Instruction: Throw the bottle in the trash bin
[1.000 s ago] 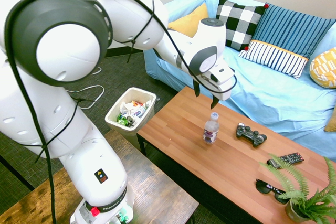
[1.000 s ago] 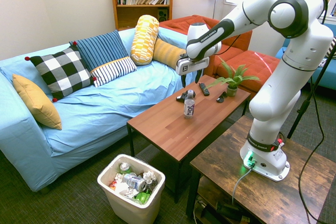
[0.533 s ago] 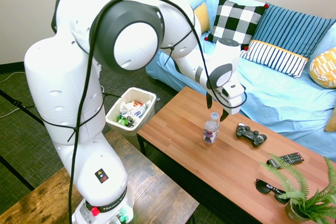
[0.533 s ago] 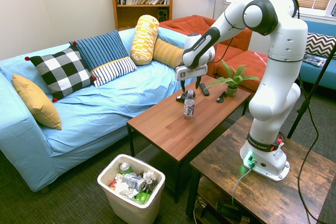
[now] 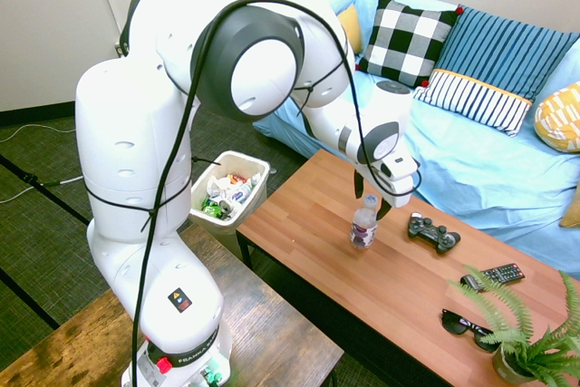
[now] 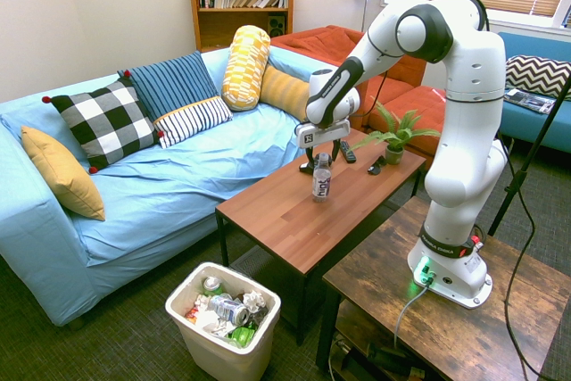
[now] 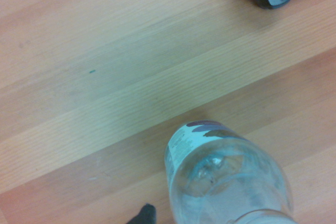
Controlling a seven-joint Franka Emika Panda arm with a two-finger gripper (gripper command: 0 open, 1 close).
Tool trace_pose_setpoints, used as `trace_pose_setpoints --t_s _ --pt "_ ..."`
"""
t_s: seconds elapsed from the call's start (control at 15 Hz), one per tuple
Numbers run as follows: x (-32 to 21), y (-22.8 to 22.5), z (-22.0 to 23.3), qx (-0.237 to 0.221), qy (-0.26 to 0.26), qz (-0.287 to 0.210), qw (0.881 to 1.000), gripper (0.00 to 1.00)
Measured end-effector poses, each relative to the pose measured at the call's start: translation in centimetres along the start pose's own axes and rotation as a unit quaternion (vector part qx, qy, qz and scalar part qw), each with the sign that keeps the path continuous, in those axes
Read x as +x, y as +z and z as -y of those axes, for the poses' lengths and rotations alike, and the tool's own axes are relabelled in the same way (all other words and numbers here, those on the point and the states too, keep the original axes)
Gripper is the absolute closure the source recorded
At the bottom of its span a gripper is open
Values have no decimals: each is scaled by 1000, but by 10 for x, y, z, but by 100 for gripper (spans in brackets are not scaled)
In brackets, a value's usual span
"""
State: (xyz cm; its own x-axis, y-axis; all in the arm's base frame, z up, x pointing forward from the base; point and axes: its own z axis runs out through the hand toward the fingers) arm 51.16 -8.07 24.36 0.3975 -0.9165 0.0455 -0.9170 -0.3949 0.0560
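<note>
The open tool [image 6: 320,160] has come down around the bottle's [image 6: 321,182] cap.

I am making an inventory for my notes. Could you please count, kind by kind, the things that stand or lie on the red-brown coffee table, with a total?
bottle: 1
game controller: 1
remote control: 1
sunglasses: 1
potted fern: 1
Total: 5 things on the coffee table
</note>
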Motion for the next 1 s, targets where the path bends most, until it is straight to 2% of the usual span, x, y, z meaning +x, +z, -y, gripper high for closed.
trace_pose_setpoints --t_s 1.0 --pt "1 1 5 3 -2 9 1000 100"
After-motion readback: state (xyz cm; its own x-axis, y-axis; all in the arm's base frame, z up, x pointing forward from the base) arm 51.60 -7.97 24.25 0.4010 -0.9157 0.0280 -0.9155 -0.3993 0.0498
